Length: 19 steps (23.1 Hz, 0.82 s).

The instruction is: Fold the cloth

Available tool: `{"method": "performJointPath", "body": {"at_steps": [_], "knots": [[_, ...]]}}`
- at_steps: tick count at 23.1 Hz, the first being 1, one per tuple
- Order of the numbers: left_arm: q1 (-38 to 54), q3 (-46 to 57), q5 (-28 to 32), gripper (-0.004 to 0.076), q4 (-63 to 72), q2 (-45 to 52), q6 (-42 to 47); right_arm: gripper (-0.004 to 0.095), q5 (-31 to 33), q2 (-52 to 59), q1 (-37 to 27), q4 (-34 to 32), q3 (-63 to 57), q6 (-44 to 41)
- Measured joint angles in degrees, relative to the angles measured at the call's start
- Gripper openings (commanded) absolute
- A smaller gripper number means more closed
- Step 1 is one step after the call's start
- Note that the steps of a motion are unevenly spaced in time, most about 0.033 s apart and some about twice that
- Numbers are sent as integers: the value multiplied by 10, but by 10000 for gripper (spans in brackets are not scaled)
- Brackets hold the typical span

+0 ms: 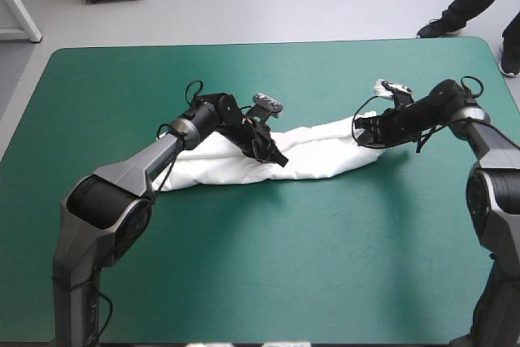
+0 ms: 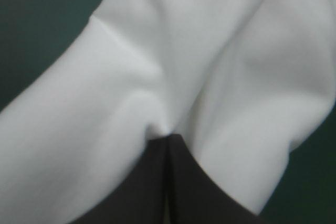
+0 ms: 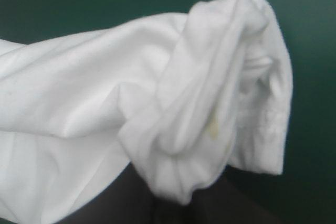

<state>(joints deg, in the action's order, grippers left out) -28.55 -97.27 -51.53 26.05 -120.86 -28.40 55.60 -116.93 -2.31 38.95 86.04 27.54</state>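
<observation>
Held the T-shirt as a long white rumpled band across the middle of the teal-green desk. Pinched a fold near its middle in the left pincer, clenched to a single point. Gripped the bunched end in the right pincer, seemingly clenched as well, tips buried under cloth.

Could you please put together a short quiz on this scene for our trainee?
1. True or false: the T-shirt lies spread flat and smooth on the table.
2. Which gripper holds the T-shirt's end nearer the table's right edge? A: left gripper. B: right gripper.
3. Fill in: the left gripper is ___ on the T-shirt.
Key: 1 false, it is a long bunched band; 2 B; 3 shut.
</observation>
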Motion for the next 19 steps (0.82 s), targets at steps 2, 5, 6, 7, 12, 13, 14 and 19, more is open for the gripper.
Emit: {"method": "performJointPath", "body": {"at_steps": [2, 5, 6, 7, 12, 13, 14, 19], "knots": [[0, -1, -1, -9, -3, 0, 6, -13, 5, 0, 0, 0, 1, 1], [0, -2, -2, -9, -6, 0, 14, -13, 38, -1, 2, 0, 13, 1], [0, -2, -2, -9, -7, 0, 14, -13, 48, -2, 3, -3, 17, 1], [0, -2, -2, -9, -7, 0, 14, -13, 61, -2, 6, -7, 24, 1], [0, -2, -3, -9, -7, 0, 25, -13, 108, 22, 9, -39, 104, -13], [0, -2, -3, -9, -7, 0, 25, -13, 112, 28, 8, -39, 116, -16], [0, -2, -3, -9, -7, 0, 27, -13, 124, 41, 4, -38, 145, -21], [0, -2, -1, -9, -5, 0, 27, -13, 158, 57, -1, -27, 212, -40]]}}
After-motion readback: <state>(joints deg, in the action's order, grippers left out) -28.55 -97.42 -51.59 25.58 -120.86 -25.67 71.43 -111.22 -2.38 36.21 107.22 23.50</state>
